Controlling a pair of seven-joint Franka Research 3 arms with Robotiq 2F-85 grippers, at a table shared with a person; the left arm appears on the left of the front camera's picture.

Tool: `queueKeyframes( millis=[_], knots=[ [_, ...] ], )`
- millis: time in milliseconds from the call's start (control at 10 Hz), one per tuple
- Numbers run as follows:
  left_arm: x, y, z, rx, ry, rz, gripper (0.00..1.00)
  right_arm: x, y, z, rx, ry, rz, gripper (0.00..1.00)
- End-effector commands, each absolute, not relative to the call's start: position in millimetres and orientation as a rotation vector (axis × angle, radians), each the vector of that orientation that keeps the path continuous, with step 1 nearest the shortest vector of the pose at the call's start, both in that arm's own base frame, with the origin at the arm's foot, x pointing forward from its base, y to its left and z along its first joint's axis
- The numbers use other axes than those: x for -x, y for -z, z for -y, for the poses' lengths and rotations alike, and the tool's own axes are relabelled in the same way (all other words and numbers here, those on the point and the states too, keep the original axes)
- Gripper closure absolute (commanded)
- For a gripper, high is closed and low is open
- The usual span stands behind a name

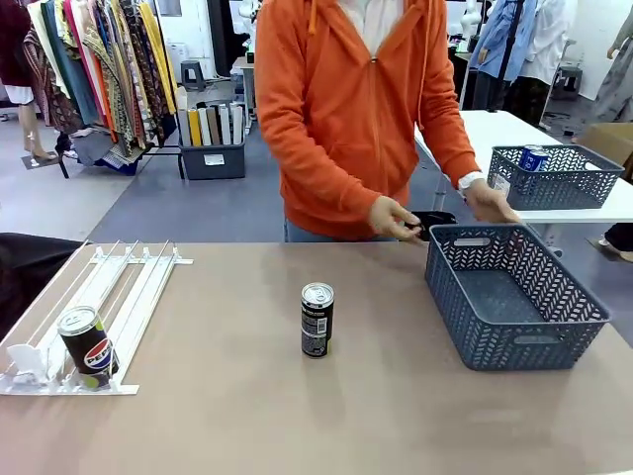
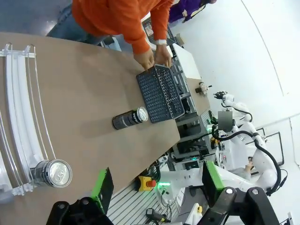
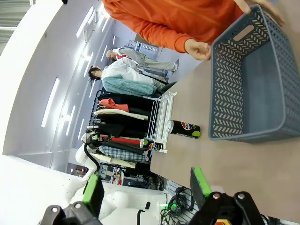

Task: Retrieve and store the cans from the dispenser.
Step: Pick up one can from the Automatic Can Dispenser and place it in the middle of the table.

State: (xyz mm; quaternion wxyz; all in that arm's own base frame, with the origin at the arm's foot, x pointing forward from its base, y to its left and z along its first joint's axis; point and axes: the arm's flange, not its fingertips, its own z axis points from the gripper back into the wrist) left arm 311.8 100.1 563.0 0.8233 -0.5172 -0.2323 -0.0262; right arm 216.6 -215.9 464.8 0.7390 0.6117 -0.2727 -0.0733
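A dark blue-grey basket (image 1: 450, 282) with a woven pattern stands on the right part of the brown table (image 1: 247, 416). A person in an orange hooded jacket (image 1: 346, 109) stands at the far edge. Farther back, a similar basket (image 1: 564, 183) sits on a white table (image 1: 485, 134). Colourful clothes (image 1: 99, 69) hang at the left, near a dark bin (image 1: 213, 158).

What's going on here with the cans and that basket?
A person in an orange hoodie has a hand at the far rim of the empty blue-grey basket, on the robot's right side of the table. The other hand is there too. A dark can stands upright mid-table. A logo can sits at the near end of the white dispenser. The left gripper and right gripper are open, holding nothing.
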Motion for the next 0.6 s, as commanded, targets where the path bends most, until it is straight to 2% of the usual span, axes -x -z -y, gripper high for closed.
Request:
queueKeyframes(
  millis=[0,200,300,400,500],
  knots=[
    [-312.1,-565.0,-98.5,1.121,0.05,0.494,0.0,-219.7,-468.1,216.2,-1.355,0.144,0.632,0.0],
    [-311.6,-563.0,-100.3,1.101,0.055,0.494,0.0,-219.7,-468.1,216.2,-1.355,0.144,0.632,0.0],
    [-314.0,-572.5,-85.5,0.9,0.016,0.412,0.0,-219.7,-468.1,216.2,-1.355,0.144,0.632,0.0],
    [-321.0,-581.6,-58.3,0.731,0.084,0.295,0.0,-219.7,-468.1,216.2,-1.355,0.144,0.632,0.0],
    [-329.4,-585.7,-26.9,0.439,0.017,0.258,0.0,-219.7,-468.1,216.2,-1.355,0.144,0.632,0.0]
  ],
)
